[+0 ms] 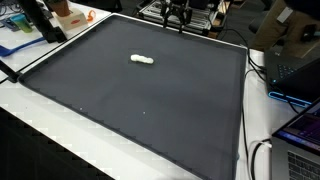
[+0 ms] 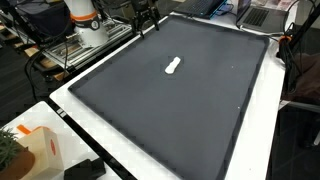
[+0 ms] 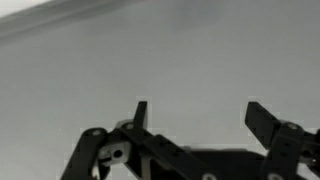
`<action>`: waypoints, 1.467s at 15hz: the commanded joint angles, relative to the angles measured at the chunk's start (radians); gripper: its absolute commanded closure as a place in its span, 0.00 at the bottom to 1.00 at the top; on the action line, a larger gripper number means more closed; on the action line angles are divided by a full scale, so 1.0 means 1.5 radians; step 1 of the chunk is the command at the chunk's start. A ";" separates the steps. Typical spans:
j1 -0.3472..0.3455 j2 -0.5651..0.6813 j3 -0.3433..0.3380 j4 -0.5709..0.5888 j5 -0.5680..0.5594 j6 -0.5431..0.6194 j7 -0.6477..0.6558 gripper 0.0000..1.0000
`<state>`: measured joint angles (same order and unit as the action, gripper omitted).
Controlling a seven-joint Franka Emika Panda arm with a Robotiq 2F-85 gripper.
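One white piece (image 1: 143, 60) lies near the middle of the dark mat (image 1: 150, 105) | your gripper (image 1: 179, 27) hangs at the mat's edge, well apart from it | jaws spread wide, holding nothing

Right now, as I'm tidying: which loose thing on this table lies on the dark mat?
The small white piece: it alone lies on the dark mat; the orange-and-beige box stands off the mat.
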<state>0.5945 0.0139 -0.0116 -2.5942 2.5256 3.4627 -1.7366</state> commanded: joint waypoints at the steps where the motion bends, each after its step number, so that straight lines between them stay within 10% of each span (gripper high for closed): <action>1: -0.009 0.025 0.045 -0.002 0.005 0.021 0.147 0.00; 6: -0.055 -0.001 0.107 0.005 -0.005 0.035 0.354 0.00; 11: -0.051 0.002 0.095 0.021 -0.009 0.047 0.352 0.00; 22: -0.071 -0.027 0.087 0.026 0.000 0.117 -0.171 0.00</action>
<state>0.5047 0.0108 0.1279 -2.5603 2.5051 3.6068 -1.7963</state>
